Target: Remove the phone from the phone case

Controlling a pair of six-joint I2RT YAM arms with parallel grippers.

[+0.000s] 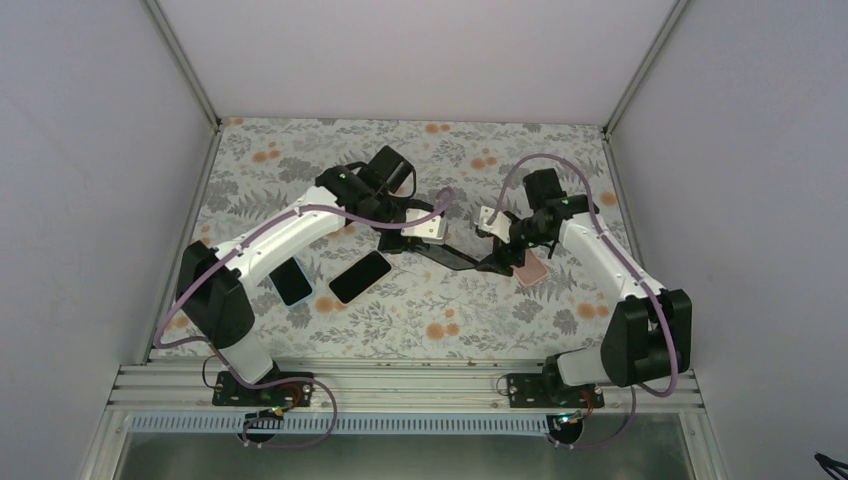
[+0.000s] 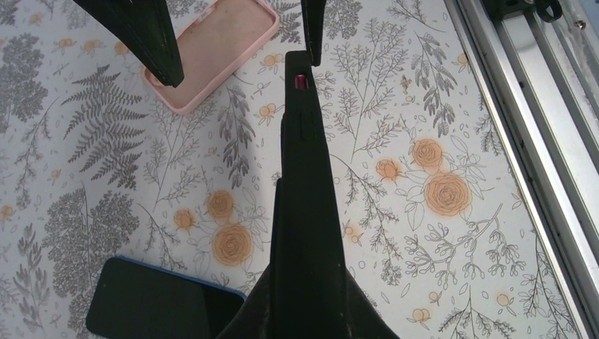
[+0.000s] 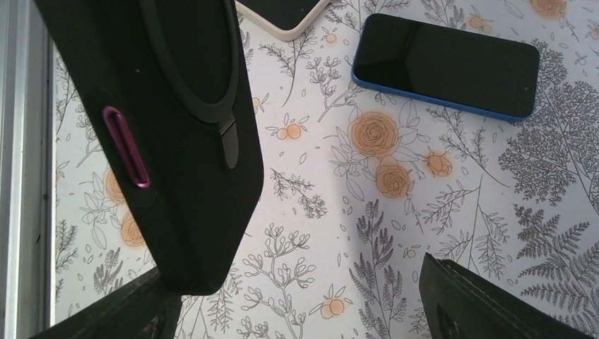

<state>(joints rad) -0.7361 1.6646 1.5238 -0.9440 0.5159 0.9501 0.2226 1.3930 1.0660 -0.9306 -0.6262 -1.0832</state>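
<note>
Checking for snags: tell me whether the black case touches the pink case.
Apart. The left wrist view shows bare floral table between the black case and the pink case.

Perhaps three phones (image 1: 360,277), one pink case (image 1: 531,269).

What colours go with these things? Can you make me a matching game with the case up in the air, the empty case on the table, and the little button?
Things:
1. case held in the air
2. empty case on the table
3. side button on the held case

Colours:
a. purple
b. black
c. pink

Pairs: 1-b, 2-c, 3-a
</note>
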